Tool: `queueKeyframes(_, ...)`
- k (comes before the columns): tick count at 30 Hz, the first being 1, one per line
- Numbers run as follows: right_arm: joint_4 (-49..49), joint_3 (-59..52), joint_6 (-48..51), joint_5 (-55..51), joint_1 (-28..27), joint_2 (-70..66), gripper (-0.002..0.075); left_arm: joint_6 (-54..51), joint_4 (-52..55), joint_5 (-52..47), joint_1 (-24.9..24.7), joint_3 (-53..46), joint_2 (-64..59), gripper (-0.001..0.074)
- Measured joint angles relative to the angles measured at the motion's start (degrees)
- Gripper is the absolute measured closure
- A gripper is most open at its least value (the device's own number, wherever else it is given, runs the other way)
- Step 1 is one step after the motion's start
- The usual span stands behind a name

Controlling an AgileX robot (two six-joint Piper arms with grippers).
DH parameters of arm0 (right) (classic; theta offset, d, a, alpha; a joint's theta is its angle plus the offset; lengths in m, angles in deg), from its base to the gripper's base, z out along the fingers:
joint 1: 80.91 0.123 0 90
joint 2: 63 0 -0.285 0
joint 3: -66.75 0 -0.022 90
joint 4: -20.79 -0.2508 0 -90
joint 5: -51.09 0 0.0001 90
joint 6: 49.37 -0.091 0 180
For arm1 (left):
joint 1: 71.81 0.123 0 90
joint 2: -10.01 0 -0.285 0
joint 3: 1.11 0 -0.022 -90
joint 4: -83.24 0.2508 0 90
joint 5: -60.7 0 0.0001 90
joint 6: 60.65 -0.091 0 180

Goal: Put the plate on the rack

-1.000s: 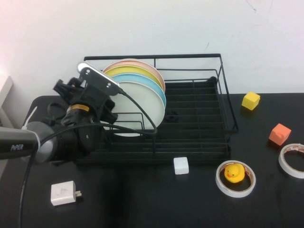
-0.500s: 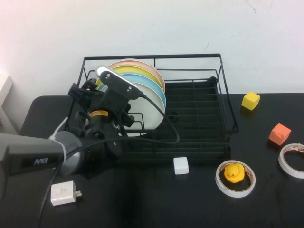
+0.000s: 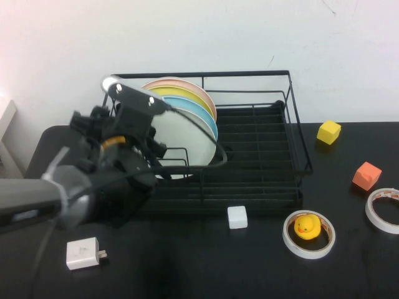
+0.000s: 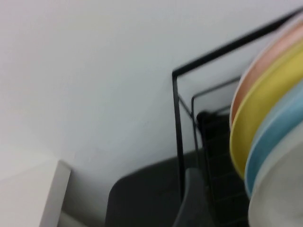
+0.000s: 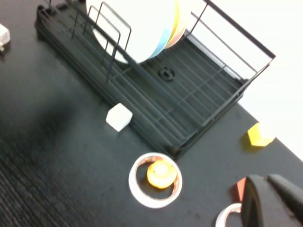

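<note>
**White plate upright in the rack, left gripper beside it**

The plate (image 3: 187,140) stands on edge in the left end of the rack (image 3: 262,180), held between upright wire dividers. It is the front one of a row: behind it come the light blue plate (image 3: 198,111), the yellow plate (image 3: 181,93) and a pink plate (image 3: 187,83), all leaning the same way.

The left gripper (image 3: 153,152) sits at the rack's left front corner, just to the left of the white plate's face and high up beside it. Its wrist camera housing rises above it, level with the tops of the plates. Its fingers are spread, but whether they touch the plate cannot be told.

From the left gripper, a white charger (image 3: 83,253) lies nearer the robot on the black table (image 3: 187,268). A white cube (image 3: 237,217) sits to its right, just in front of the rack. Further right, a yellow duck (image 3: 305,225) rests inside a tape roll (image 3: 309,235).

The right gripper (image 5: 272,201) hangs well to the right of the rack, above the table, with a dark finger showing in its own wrist view; it is shut and empty. Below it lie an orange block (image 3: 366,175), a yellow block (image 3: 328,132) and a second tape roll (image 3: 383,210).
</note>
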Motion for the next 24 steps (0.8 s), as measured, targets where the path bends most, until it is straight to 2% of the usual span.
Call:
queueKeyframes(5,0.26,0.0,1.38,1.2,0.0,0.0,0.0728,-2.61,-1.4,-8.07,0.0,0.0,8.63,0.0336)
queueKeyframes(10,0.49,-1.64,2.42,2.84,0.0,0.06,0.0728,-10.7,-8.42,-18.89,0.0,0.0,19.2,0.0396)
queueKeyframes(13,0.38,-4.42,2.65,4.61,0.0,0.78,0.0728,-12.93,-12.33,-22.8,0.0,0.0,25.6,0.0477)
queueKeyframes(16,-0.23,-7.87,2.79,6.25,0.0,2.47,0.0728,-13.5,-16.79,-25.8,0.0,-0.03,31.76,0.0619)
queueKeyframes(18,-0.97,-10.4,2.79,6.81,0.0,3.89,0.0728,-13.59,-20.11,-28.19,0.0,-0.03,35.73,0.0686)
queueKeyframes(24,-1.53,-16.14,3.38,6.59,0.0,8.72,0.0728,-10.7,-28.11,-34.12,0.0,-0.03,43.44,0.0729)
